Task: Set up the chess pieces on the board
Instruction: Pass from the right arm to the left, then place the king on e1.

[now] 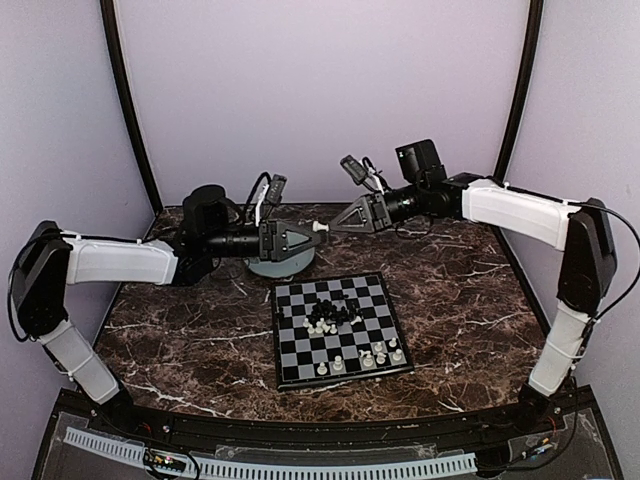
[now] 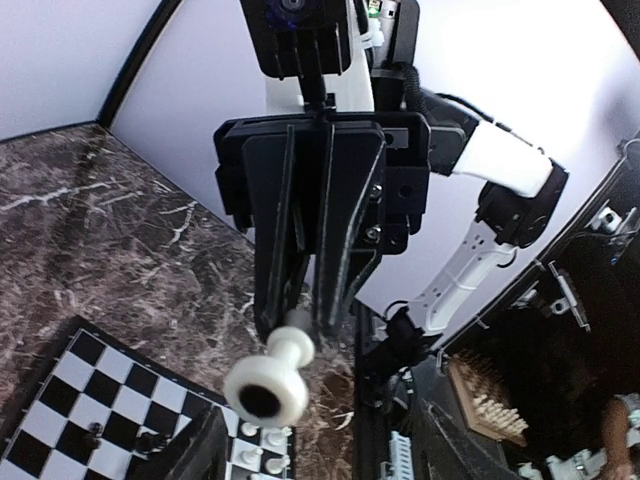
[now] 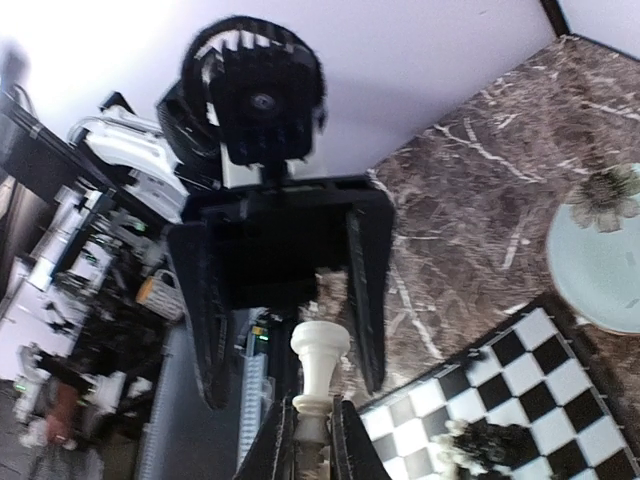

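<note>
A cream-white chess piece [image 1: 321, 227] hangs in the air behind the board [image 1: 300, 355], between both grippers. My right gripper [image 3: 312, 440] is shut on its narrow end, and the piece [image 3: 320, 360] sticks out with its round base toward the left arm. My left gripper [image 1: 311, 233] is open, its fingers [image 3: 365, 290] standing wide on either side of that base without touching it. In the left wrist view the piece [image 2: 270, 385] shows its dark-centred base. On the board, black and white pieces cluster [image 1: 333, 314] mid-board, and white ones [image 1: 380, 352] stand near the front right.
A round pale green plate [image 1: 268, 267] with small dark bits [image 3: 605, 190] lies behind the board's far left corner, under the left gripper. Dark marble tabletop [image 1: 180, 330] surrounds the board. Black frame posts [image 1: 130, 110] and purple walls close in the sides.
</note>
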